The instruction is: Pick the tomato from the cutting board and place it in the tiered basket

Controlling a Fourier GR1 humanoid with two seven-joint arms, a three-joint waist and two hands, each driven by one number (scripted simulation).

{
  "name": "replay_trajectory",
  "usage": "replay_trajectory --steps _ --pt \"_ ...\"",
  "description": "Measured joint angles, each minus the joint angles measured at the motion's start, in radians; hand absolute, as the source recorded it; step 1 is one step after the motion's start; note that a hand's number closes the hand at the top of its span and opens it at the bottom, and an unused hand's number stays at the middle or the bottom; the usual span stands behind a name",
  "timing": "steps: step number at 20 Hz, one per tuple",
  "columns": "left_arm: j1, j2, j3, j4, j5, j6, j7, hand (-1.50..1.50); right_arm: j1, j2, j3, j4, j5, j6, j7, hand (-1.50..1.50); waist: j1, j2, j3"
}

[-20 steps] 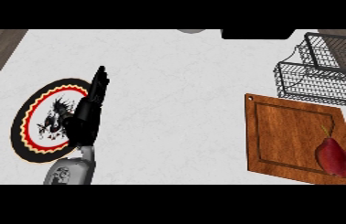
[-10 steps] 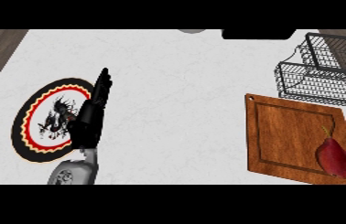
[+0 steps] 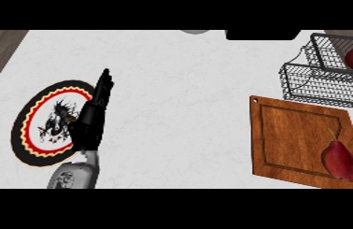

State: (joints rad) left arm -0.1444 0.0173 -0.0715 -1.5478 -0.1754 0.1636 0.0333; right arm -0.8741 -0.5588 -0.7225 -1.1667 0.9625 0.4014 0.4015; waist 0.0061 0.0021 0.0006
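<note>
Red pear sits on the wooden cutting board, at the board's 4 o'clock corner, partly cut by the view's right edge. It looks dark red and elongated, with a thin stem pointing up toward 12 o'clock. It lies on the board, not in the basket.

Head view, only one: tiered basket, black wire, stands just past the board's 12 o'clock edge, near but whether touching the board I cannot tell. A reddish bit shows inside the upper tier at the right edge, too cropped to name.

Left hand comes in from 6 o'clock at the view's left side, over the round plate with the black, red and yellow rim. Fingers are straight and together, pointing to 12 o'clock, holding nothing; whether they touch the plate or the bench I cannot tell. It sits well apart from board and pear, likely parked out of the way since the pear lies at the far right.

Right hand is not in view.

Judgement: pear and basket both lie at the right, so the right hand is the likelier one for the pick.
</note>
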Motion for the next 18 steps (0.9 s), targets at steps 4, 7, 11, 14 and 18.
replay_trajectory --steps 4,7,11,14,18 --pt "-0.004 0.010 0.010 -0.012 0.002 -0.003 0.017 0.00 -0.007 -0.033 -0.089 -0.013 -0.048 -0.068 0.036 -1.50 -0.005 -0.002 -0.001" --pt "0.008 0.007 0.009 -0.023 0.004 -0.001 0.026 0.00 0.026 -0.079 -0.168 -0.034 -0.093 -0.067 0.065 -1.50 -0.013 -0.005 0.000" --pt "0.029 0.001 0.009 -0.020 0.000 0.009 0.007 0.00 0.093 -0.141 -0.308 -0.063 -0.181 -0.039 0.080 -1.50 -0.026 -0.007 0.000" --pt "0.041 0.009 0.019 -0.025 0.009 0.002 0.001 0.00 0.179 -0.172 -0.426 -0.087 -0.267 0.012 0.057 -1.50 -0.033 -0.009 0.000" --pt "0.030 0.022 0.037 -0.026 0.015 -0.001 0.007 0.00 0.330 -0.236 -0.588 -0.078 -0.380 0.125 -0.020 -1.50 -0.044 -0.010 0.000"
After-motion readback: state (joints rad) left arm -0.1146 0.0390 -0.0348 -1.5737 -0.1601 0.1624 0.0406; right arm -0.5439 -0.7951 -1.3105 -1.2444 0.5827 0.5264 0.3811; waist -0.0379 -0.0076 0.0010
